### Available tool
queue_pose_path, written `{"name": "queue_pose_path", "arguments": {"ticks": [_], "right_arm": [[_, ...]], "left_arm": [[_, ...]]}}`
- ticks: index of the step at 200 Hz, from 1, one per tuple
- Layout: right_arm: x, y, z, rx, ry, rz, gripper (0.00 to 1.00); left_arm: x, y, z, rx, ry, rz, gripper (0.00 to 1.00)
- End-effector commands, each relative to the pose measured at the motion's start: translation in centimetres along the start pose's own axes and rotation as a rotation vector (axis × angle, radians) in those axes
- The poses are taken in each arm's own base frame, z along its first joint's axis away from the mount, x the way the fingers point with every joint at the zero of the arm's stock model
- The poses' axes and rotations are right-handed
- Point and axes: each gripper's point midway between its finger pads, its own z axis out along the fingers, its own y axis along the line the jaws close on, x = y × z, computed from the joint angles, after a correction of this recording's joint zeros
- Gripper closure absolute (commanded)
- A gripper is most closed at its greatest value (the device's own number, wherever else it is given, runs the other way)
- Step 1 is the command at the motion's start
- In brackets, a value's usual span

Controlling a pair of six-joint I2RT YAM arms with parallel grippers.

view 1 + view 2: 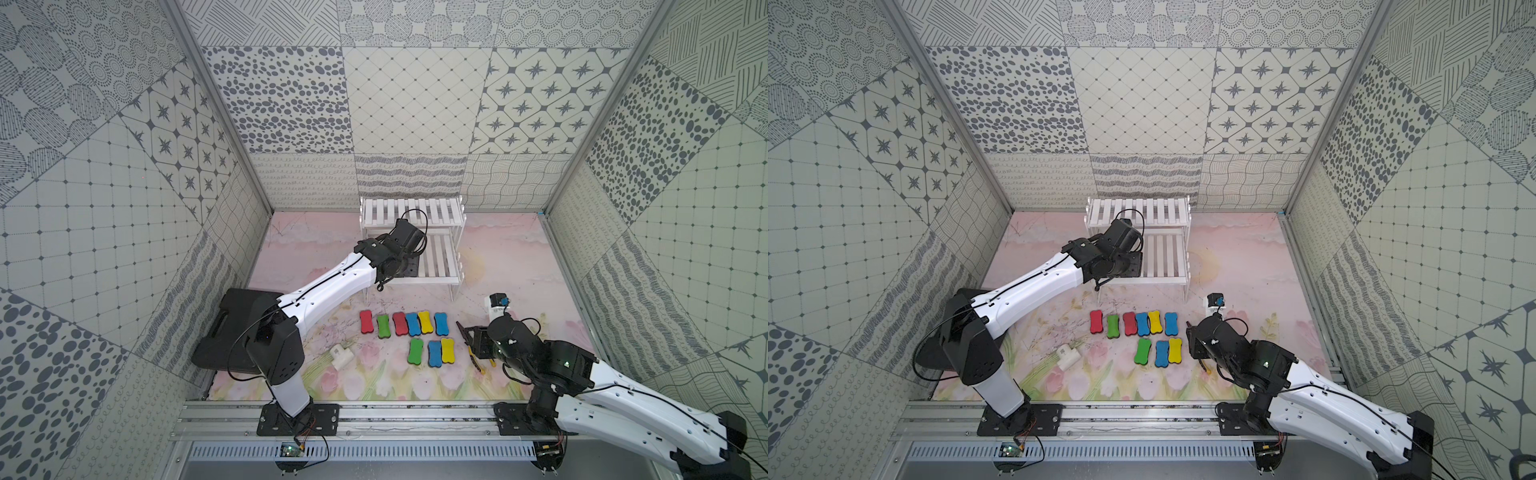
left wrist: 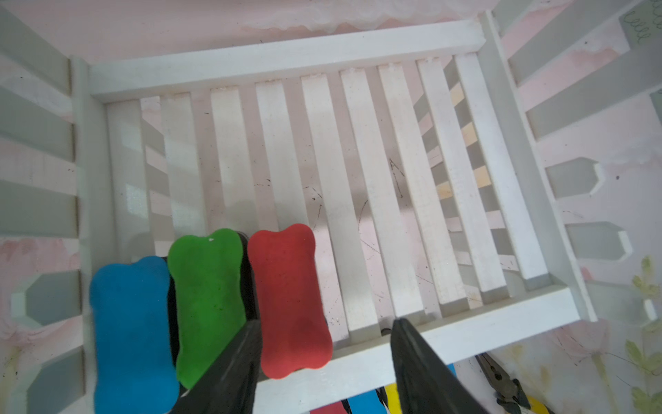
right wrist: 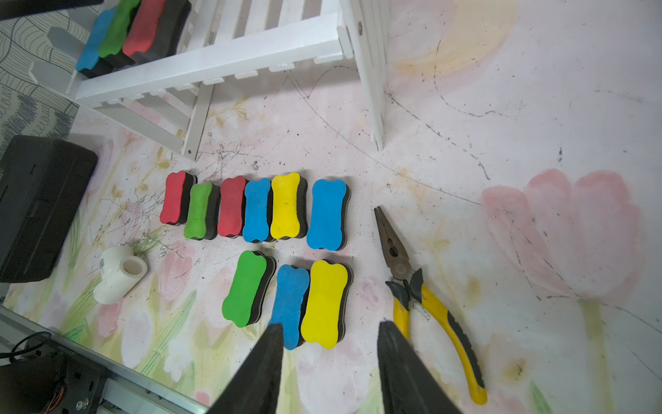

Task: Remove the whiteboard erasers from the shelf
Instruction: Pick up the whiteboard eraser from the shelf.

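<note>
1. Far left, a black case (image 1: 230, 332) sits on the table (image 1: 519, 266), partly under the left arm.
2. Next over, a white block (image 1: 341, 355) lies just left of the loose erasers.
3. The shelf (image 1: 436, 212) stands at the back. At the left end of its front tier are a blue eraser (image 2: 132, 329), a green eraser (image 2: 206, 304) and a red eraser (image 2: 286, 297), side by side, tops up, ends at the front rail.
4. The left gripper (image 2: 326, 322) is right over that spot. Its fingers (image 2: 233, 365) are spread wider than one eraser and grip nothing. One is at the seam between green and red, and the other is clear of red's far side, so red sits in the gap. Can't tell if the first one touches.
5. On the table in front of the shelf are nine more: a row of six (image 1: 412, 324) and, nearer, a row of three (image 1: 434, 353).
6. Pliers (image 3: 399, 265) lie just right of those.
7. The right gripper (image 3: 331, 324) hangs by the pliers, fingers (image 3: 404, 369) apart with nothing in them. The yellow eraser on the table shows through the gap.
</note>
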Motion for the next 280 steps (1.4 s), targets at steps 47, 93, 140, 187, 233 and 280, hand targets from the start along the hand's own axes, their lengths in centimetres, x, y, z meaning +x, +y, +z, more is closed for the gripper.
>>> {"name": "queue_pose_path", "arguments": {"ticks": [47,93,140,187,233,280], "right_arm": [[-0.4,-0.4,-0.1,0.002,-0.024,0.012,0.52],[-0.6,-0.5,-0.3,0.0,-0.032,0.013,0.52],[-0.8,-0.6,-0.5,-0.003,-0.04,0.014,0.52],[-0.7,-0.9,-0.4,0.005,-0.04,0.018,0.52],[-0.6,-1.1,-0.3,0.008,-0.031,0.023,0.52],[-0.6,-1.3,-0.2,0.008,-0.028,0.037,0.52]], "left_arm": [[-0.4,1.5,1.4,-0.073,-0.02,-0.024,0.37],[0.1,1.4,2.2,-0.074,0.0,-0.024,0.39],[0.3,1.2,2.6,-0.069,0.008,-0.026,0.41],[0.6,1.1,3.0,-0.07,0.023,-0.024,0.44],[0.4,1.0,2.4,-0.065,0.011,-0.025,0.44],[0.1,0.7,2.2,-0.08,-0.001,-0.007,0.44]]}}
